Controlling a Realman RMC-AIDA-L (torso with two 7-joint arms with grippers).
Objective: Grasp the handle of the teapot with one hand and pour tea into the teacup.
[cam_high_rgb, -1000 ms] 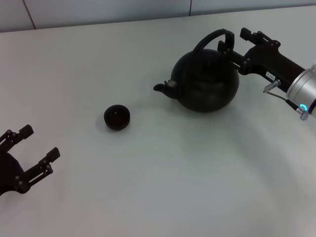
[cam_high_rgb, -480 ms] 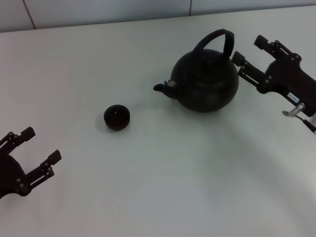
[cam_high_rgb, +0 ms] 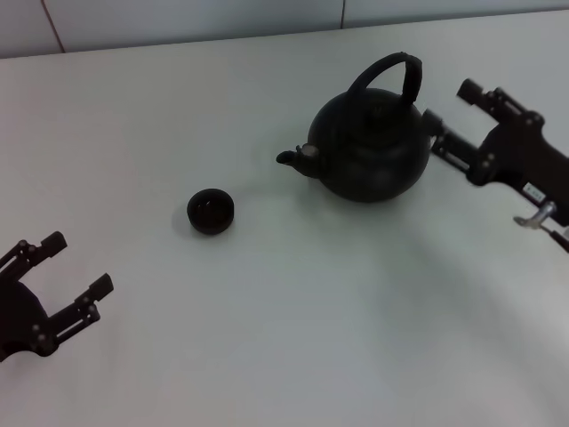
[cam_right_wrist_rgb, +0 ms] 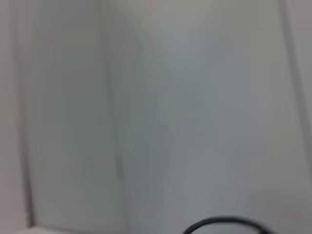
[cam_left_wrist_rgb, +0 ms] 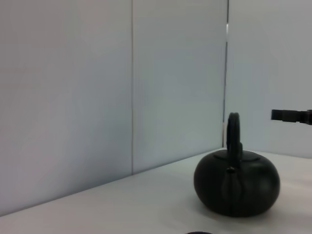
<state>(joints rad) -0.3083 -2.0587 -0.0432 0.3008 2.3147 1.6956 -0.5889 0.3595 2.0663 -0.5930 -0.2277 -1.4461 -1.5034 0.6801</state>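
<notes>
2 grippers are being shown in the head view, and neither is holding anything. The right gripper (cam_high_rgb: 449,117) is being held with its fingers spread wide, just beside the pot (cam_high_rgb: 370,147) on the side away from the spout (cam_high_rgb: 292,157), with 1 finger close to the pot's body and the other standing off from it. The handle (cam_high_rgb: 388,75) is lying just ahead of that gripper, between it and the spout, and is not being touched. The left gripper (cam_high_rgb: 67,267) is being kept parked, also spread wide, well apart from the pot, with the cup (cam_high_rgb: 211,211) between the 2.

Several failures are being risked, as a judgement only. If the right gripper is being closed where it stands, the round body may be nudged rather than the handle caught, and the pot may be pushed toward the cup. If the arch is being pinched off-centre, the pot may be swung and the pour misdirected. The cup is looking small against the spout's reach, so tea may be spilled beside it.

The pot is appearing as a squat, matte-black round vessel, sitting upright, with a short spout pointing toward the cup and a tall arched handle. In the left wrist view the handle (cam_left_wrist_rgb: 234,134) is being seen edge-on above the pot (cam_left_wrist_rgb: 237,183).
</notes>
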